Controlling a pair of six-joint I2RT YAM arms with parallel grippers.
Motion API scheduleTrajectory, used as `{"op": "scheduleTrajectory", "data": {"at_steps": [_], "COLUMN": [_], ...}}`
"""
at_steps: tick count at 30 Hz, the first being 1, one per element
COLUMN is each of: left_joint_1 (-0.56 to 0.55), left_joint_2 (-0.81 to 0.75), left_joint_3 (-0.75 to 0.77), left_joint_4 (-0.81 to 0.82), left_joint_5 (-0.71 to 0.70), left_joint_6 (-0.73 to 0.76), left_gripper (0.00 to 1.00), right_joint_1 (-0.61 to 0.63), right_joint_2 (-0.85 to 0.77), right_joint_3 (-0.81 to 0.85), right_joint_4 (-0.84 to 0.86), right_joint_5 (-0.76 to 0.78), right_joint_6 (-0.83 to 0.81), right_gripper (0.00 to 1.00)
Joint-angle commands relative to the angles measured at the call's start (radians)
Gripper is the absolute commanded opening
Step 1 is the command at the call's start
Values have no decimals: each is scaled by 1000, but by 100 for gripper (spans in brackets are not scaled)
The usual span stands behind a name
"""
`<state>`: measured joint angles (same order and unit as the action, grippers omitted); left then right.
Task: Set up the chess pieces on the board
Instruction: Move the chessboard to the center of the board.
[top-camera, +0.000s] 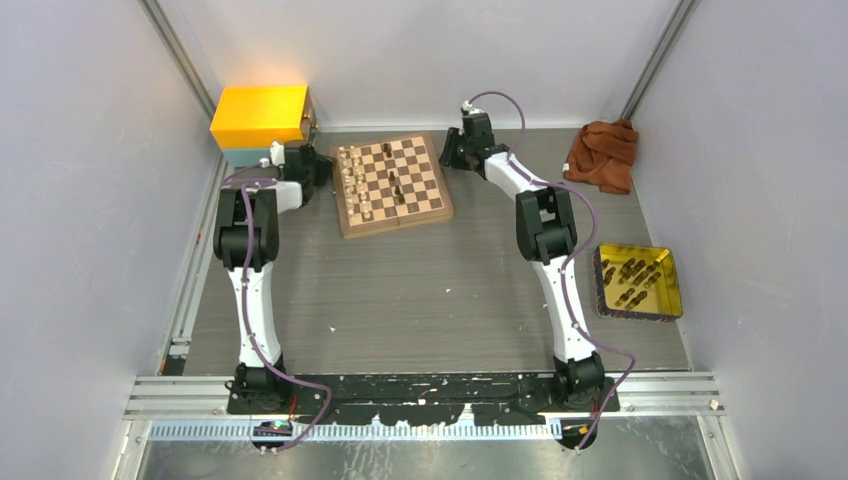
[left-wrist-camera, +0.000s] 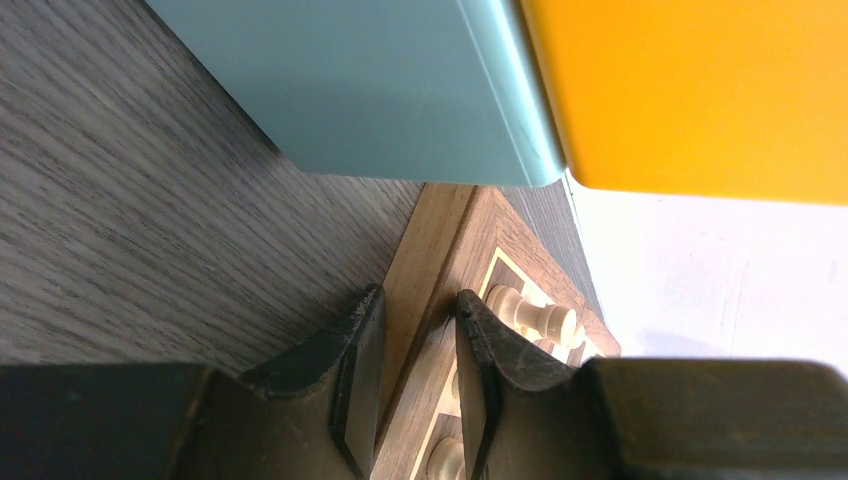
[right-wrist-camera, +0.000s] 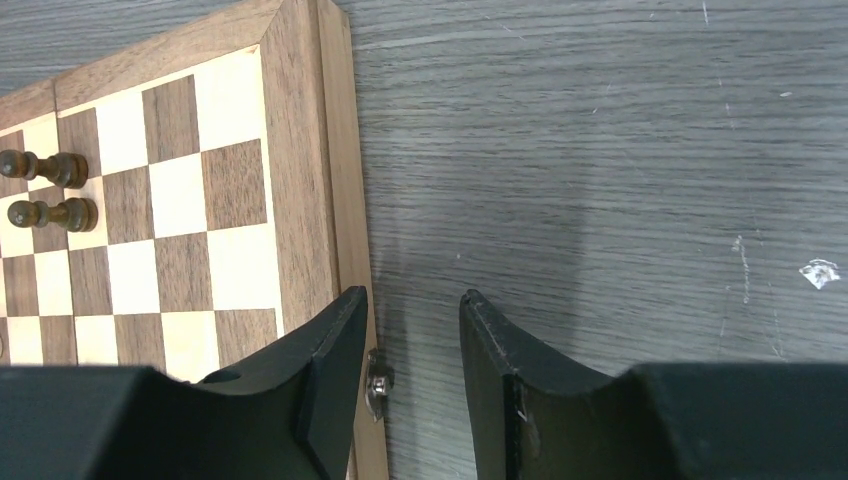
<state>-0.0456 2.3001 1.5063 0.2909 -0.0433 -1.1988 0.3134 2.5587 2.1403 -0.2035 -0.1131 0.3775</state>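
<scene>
Bracketing the board (top-camera: 400, 223) at twelve o'clock, seemingly to square it: left gripper (left-wrist-camera: 420, 295) narrow astride its nine o'clock rim, grip unclear; right gripper (right-wrist-camera: 414, 295) spread at two o'clock; chess pieces (top-camera: 352, 180) aboard.

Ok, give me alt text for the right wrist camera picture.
The right gripper, black fingers open and empty, straddles the edge of a checked wooden chessboard: one finger above its border, the other above the grey wood-grain table. Two dark brown chess pieces stand at far left.

Arms reach forward; left gripper (left-wrist-camera: 418, 300) barely parted, right gripper (right-wrist-camera: 412, 300) wider.
</scene>
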Motion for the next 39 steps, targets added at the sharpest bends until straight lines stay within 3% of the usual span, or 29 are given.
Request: {"op": "scheduleTrajectory", "data": {"at_steps": [1,20,39], "left_joint_1": [0,0,0], "left_joint_2": [10,20,22], "left_joint_3": [-33,-29,-24], "left_joint_4": [-102,-113,-110], "left_joint_5": [8,10,13], "left_joint_6": [24,28,42], "left_gripper": [32,32,32], "right_joint_1": [32,38,35], "right_joint_2": [-98,-167,-115], "right_joint_3": [-18,-49,-31], "right_joint_4": [33,74,64], "right_joint_5": [-44,-50,-47], "right_joint_6": [14,8,-12], "right_gripper": [46,50,51]}}
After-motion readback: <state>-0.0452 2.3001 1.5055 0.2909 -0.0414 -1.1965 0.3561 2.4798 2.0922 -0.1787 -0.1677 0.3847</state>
